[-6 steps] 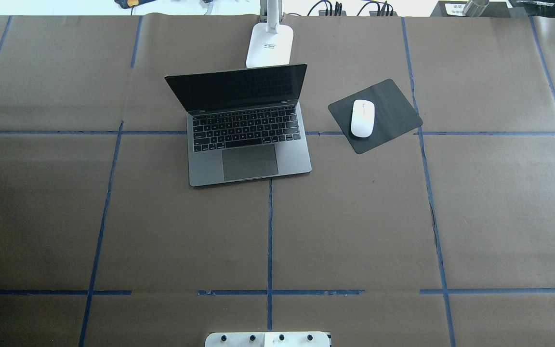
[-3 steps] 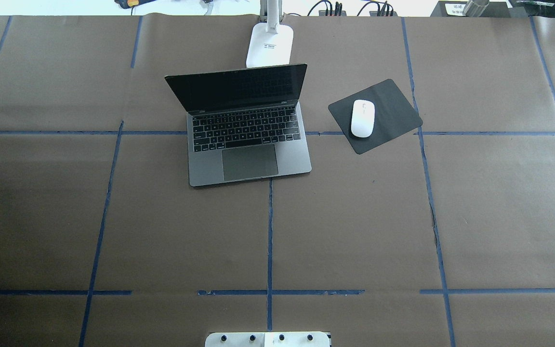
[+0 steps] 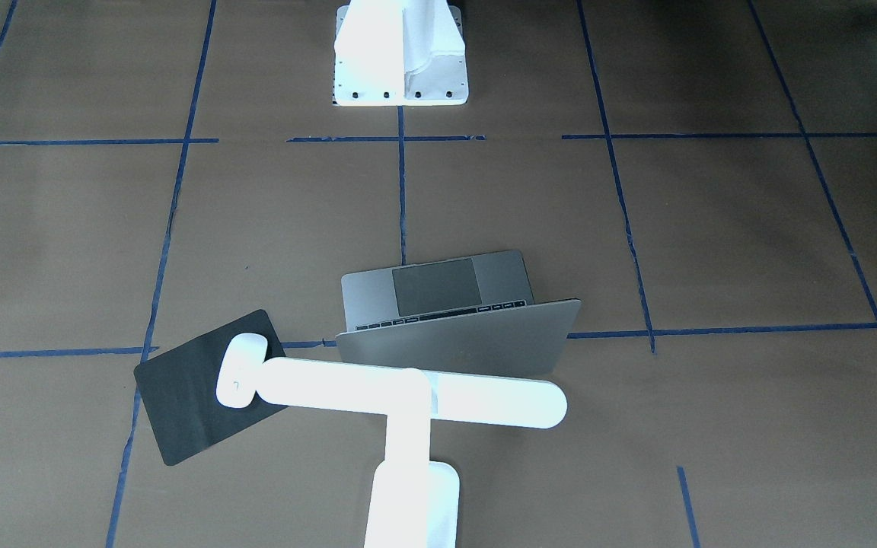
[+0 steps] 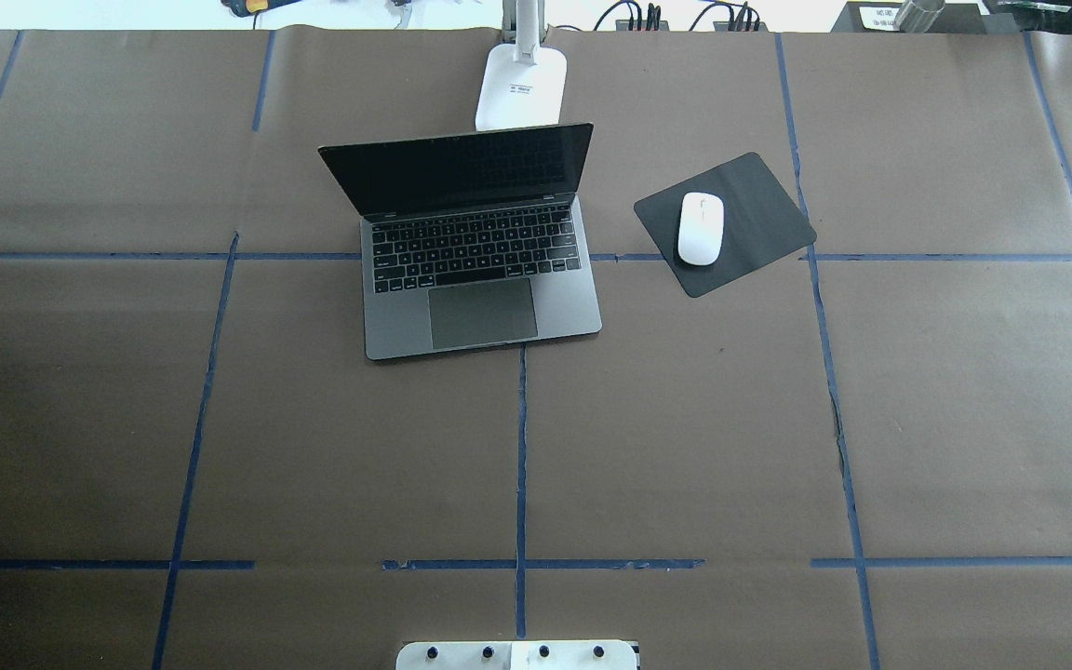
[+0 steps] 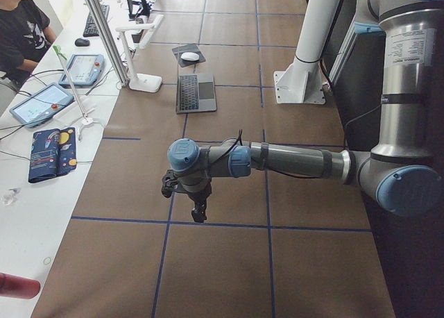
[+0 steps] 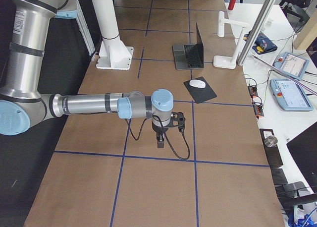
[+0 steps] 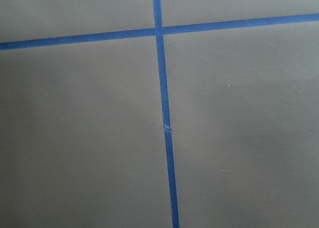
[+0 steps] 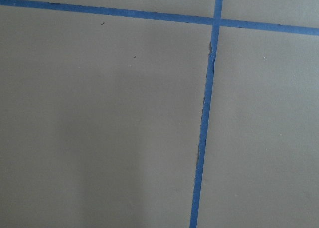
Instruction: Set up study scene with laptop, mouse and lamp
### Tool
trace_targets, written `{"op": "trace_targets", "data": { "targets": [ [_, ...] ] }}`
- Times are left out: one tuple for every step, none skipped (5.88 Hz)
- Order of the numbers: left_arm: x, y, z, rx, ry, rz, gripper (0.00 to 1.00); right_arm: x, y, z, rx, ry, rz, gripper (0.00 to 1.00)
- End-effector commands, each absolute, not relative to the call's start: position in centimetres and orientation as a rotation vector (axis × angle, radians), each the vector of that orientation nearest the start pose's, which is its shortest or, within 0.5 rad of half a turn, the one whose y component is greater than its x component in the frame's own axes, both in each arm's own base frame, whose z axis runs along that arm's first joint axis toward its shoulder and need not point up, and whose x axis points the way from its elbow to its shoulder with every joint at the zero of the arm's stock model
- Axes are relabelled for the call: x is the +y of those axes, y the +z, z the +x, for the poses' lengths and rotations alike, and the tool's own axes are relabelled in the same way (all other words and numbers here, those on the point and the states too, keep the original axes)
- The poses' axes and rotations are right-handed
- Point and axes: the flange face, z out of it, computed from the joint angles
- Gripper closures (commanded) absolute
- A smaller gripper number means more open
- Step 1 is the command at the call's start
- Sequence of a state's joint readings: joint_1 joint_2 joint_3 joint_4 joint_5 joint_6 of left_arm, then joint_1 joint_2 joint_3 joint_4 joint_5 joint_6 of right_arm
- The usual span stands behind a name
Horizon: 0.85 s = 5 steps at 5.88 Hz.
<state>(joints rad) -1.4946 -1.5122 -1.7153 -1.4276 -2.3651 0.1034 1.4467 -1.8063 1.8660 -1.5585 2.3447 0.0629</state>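
Grey, the laptop (image 3: 454, 342) stands open in your front-facing view, the lamp (image 3: 484, 403) at its near side, the mouse (image 3: 240, 371) on a black mat (image 3: 180, 411). Overhead, the mouse lies right of the laptop. From the left end, the left gripper (image 5: 199, 212) hangs well apart from the laptop; from the right end, the right gripper (image 6: 161, 140) hangs apart from the mouse. Whether either is clenched, you cannot tell.

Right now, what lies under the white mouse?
The mouse rests on a black mouse mat, which lies on the brown paper-covered table. The patch of mat directly beneath the mouse is hidden.
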Motion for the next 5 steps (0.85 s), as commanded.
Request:
{"op": "trace_targets", "data": {
  "targets": [
    [-46.6, 62.0, -2.6, 0.799, 0.166, -0.003, 0.0, -40.6, 61.8, 1.4, -0.775, -0.098, 0.005, 0.0],
    [-46.8, 60.7, -2.6, 0.799, 0.173, 0.013, 0.0, -41.5, 61.8, 1.2, -0.777, -0.086, 0.001, 0.0],
    [-46.7, 59.6, -2.6, 0.789, 0.187, 0.035, 0.0, -42.7, 60.8, 1.0, -0.786, -0.103, 0.025, 0.0],
    [-46.8, 59.3, -2.5, 0.789, 0.191, 0.041, 0.0, -43.0, 60.3, 0.9, -0.797, -0.105, 0.03, 0.0],
    [-47.1, 59.6, -2.4, 0.788, 0.192, 0.035, 0.0, -43.0, 60.1, 0.8, -0.814, -0.1, 0.031, 0.0]
  ]
}}
